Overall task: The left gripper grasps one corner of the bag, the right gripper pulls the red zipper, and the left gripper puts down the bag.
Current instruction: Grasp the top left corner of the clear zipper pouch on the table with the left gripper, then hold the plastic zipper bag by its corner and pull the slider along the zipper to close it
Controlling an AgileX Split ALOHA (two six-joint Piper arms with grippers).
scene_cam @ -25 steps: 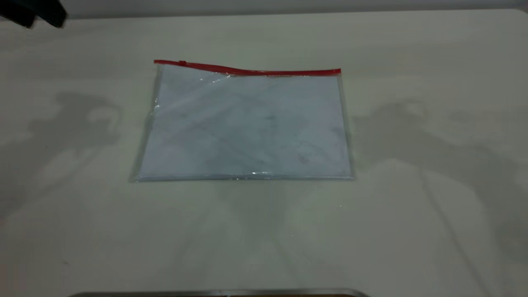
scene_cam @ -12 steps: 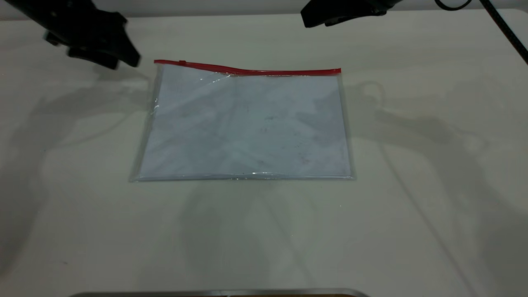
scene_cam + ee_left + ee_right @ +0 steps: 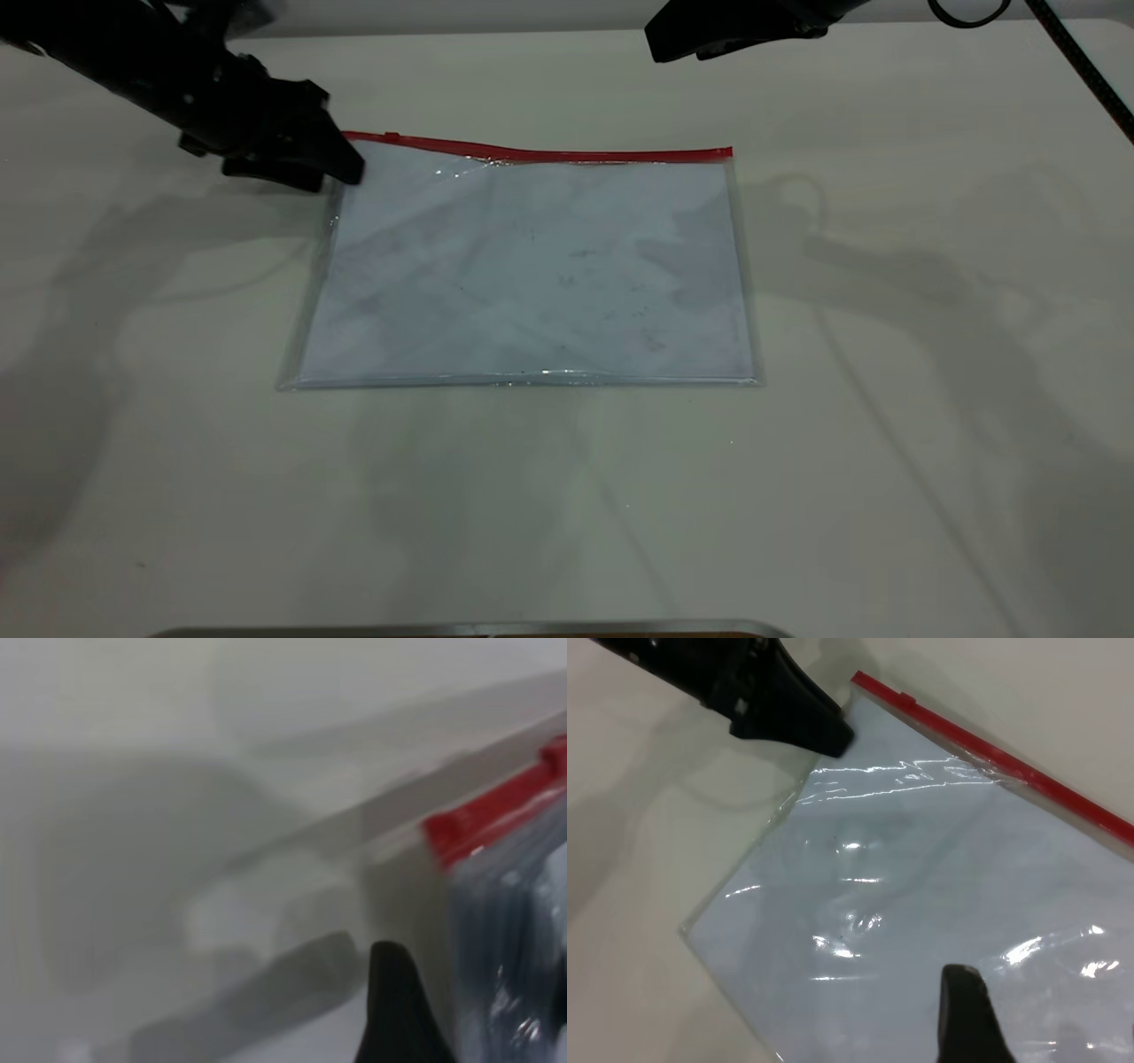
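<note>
The bag (image 3: 532, 266) lies flat on the table, a clear pouch with pale sheets inside. The red zipper (image 3: 549, 153) runs along its far edge, with the slider tab (image 3: 391, 136) near the left end. My left gripper (image 3: 332, 168) is low at the far-left corner (image 3: 350, 146), open, one jaw over the plastic. In the left wrist view one fingertip (image 3: 399, 1010) sits beside the bag's edge (image 3: 514, 930) and the strip's end (image 3: 492, 811). My right gripper (image 3: 682, 44) hovers open beyond the far edge, right of centre. Its view shows the bag (image 3: 921, 904), the zipper (image 3: 1010, 766) and the left gripper (image 3: 806, 722).
The pale table (image 3: 886, 443) stretches around the bag on all sides. A black cable (image 3: 1090, 71) hangs at the far right. A metal edge (image 3: 469, 629) shows along the table's front.
My left gripper has come in from the far left corner of the table, down and right to the bag's corner. My right gripper entered the view and now holds still.
</note>
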